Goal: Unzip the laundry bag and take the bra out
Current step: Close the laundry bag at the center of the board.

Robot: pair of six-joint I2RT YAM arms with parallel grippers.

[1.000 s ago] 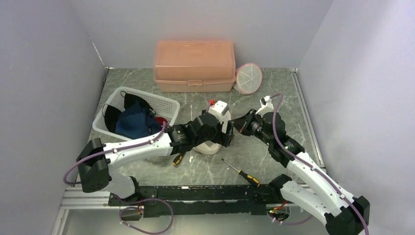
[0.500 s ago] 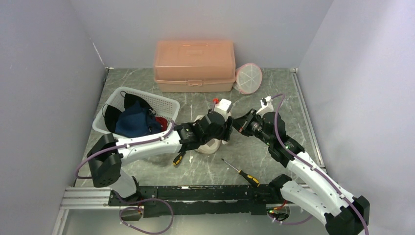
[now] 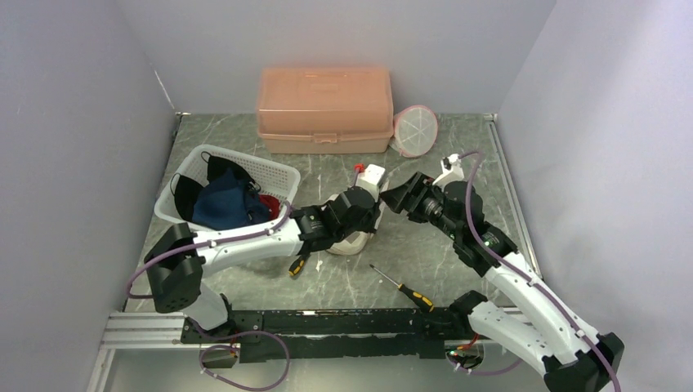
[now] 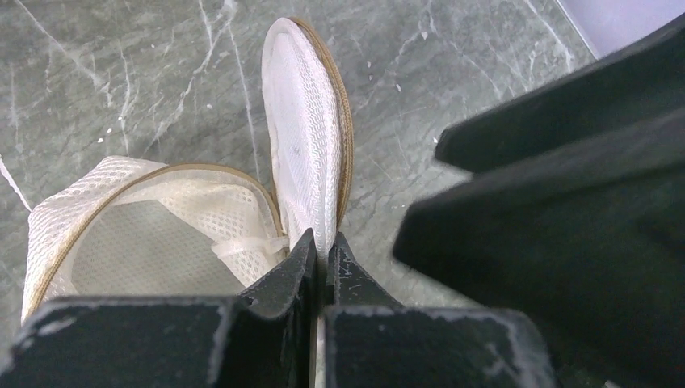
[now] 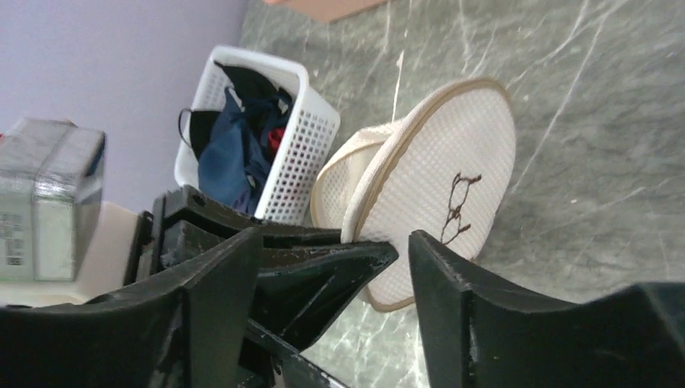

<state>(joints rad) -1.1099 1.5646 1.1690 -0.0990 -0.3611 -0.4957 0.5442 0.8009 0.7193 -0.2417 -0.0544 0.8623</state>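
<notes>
The white mesh laundry bag (image 4: 121, 242) lies on the table with its tan zipper undone and its round flap (image 4: 307, 137) standing up. My left gripper (image 4: 323, 252) is shut on the flap's lower edge. Seen from the right wrist, the same flap (image 5: 440, 194) shows a small dark embroidered mark. My right gripper (image 5: 335, 238) stands open just beside the left one, with nothing between its fingers. From above, the two grippers (image 3: 373, 214) (image 3: 394, 198) meet over the bag (image 3: 347, 243). The bra cannot be made out; only pale fabric shows in the opening.
A white basket (image 3: 278, 175) of dark clothes stands to the left. At the back are a peach plastic box (image 3: 324, 110) and a round pink mesh pouch (image 3: 416, 131). A screwdriver (image 3: 402, 287) lies near the front, another tool handle (image 3: 298, 265) by the bag.
My left gripper has closed on the bag's flap. My right gripper has let go and opened.
</notes>
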